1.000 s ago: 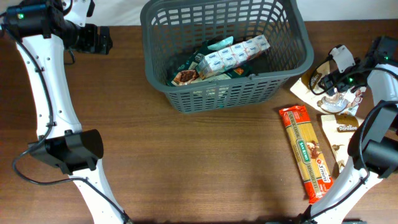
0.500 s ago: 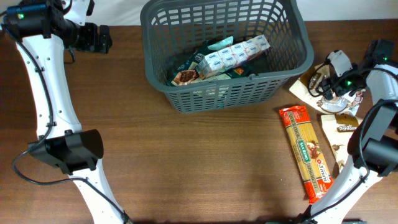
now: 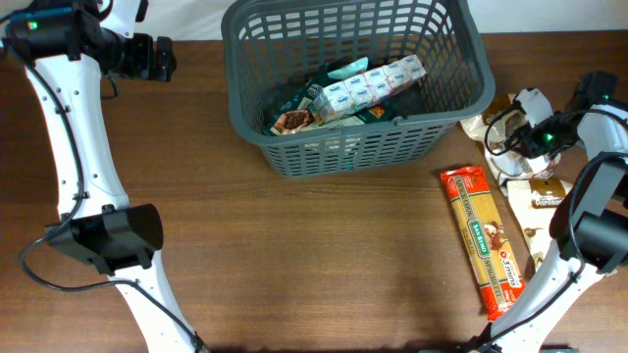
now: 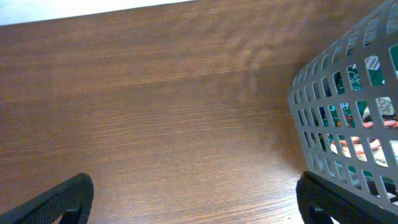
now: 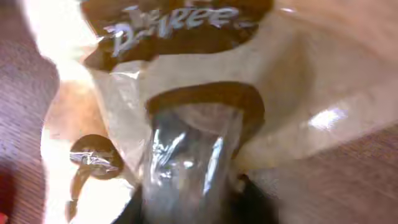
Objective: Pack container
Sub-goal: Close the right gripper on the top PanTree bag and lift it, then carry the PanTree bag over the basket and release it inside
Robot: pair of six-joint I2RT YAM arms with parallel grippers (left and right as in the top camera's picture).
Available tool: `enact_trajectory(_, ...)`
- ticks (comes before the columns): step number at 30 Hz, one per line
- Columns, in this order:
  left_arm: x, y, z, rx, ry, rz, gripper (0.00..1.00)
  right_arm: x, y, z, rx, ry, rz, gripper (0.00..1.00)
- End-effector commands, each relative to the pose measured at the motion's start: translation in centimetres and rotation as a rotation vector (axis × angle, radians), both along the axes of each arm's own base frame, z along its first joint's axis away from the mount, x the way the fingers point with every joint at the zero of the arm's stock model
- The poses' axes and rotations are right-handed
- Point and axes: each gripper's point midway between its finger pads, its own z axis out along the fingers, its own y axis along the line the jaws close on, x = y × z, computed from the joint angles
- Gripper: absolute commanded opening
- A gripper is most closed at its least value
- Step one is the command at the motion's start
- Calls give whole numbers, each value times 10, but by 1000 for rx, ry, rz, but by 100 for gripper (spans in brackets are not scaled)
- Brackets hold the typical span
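Observation:
The container (image 3: 363, 149), a dark grey slotted basket, stands at the back centre with several food packets (image 3: 368, 86) inside. At the right, my right gripper (image 3: 512, 140) is down on a cream and brown packet (image 3: 498, 110) lying beside the basket. In the right wrist view its dark jaws (image 5: 193, 199) pinch a crumpled fold of that packet (image 5: 186, 62). My left gripper (image 3: 147, 59) hovers at the back left, open, with bare wood between its fingers (image 4: 68, 199). The basket's wall (image 4: 348, 112) shows at the right of the left wrist view.
A long red pasta packet (image 3: 483, 240) lies on the table in front of the right gripper. A second cream and brown packet (image 3: 542, 196) lies partly under the right arm. Both arm bases stand near the table's front edge.
My right gripper has dropped slightly forward onto the cream and brown packet and closed on it, bunching the wrapper. The left arm has not moved.

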Motion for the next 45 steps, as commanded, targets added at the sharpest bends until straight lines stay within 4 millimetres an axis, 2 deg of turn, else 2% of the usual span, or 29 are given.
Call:
enact_trajectory(1,-1,-1,6,-19,-15,10,99,-1,-2,-9,13,20,-24,4)
enact_trajectory(6,-1,-1,6,-19,-14,10,99,3,-3,-5,29,17,-71,4)
enact_trajectory(10,1,-1,7,-17,-23,10,99,18,-11,20,16,-39,-114,4)
enact_trajectory(12,3,0,8,-15,-35,10,99,31,-17,46,-4,-100,-128,4)
enact_trajectory(15,5,0,9,-14,-41,9,99,54,-28,106,-43,-232,-159,4)
enact_trajectory(17,5,0,9,-13,-41,10,99,68,-31,152,-59,-327,-179,4)
enact_trajectory(20,4,4,9,5,-38,21,99,82,-18,227,-61,-490,-130,4)
enact_trajectory(23,4,10,8,35,-31,41,99,92,7,296,-37,-640,-88,4)
enact_trajectory(25,3,12,8,37,-31,45,99,96,27,330,-36,-714,-56,4)
enact_trajectory(30,2,19,7,38,-30,59,99,101,89,402,-68,-883,56,4)
enact_trajectory(32,1,24,7,37,-28,70,99,97,121,433,-75,-959,107,4)
enact_trajectory(35,-2,32,6,36,-19,85,99,89,163,463,-54,-1030,180,4)
enact_trajectory(37,-5,37,5,34,-9,96,99,82,198,471,-25,-1046,236,4)
enact_trajectory(39,-10,42,2,31,10,108,99,78,231,466,12,-1023,291,4)
enact_trajectory(43,-18,49,-1,25,38,125,99,73,287,431,64,-914,382,4)
enact_trajectory(45,-19,52,-1,24,42,131,99,71,304,413,68,-854,402,4)
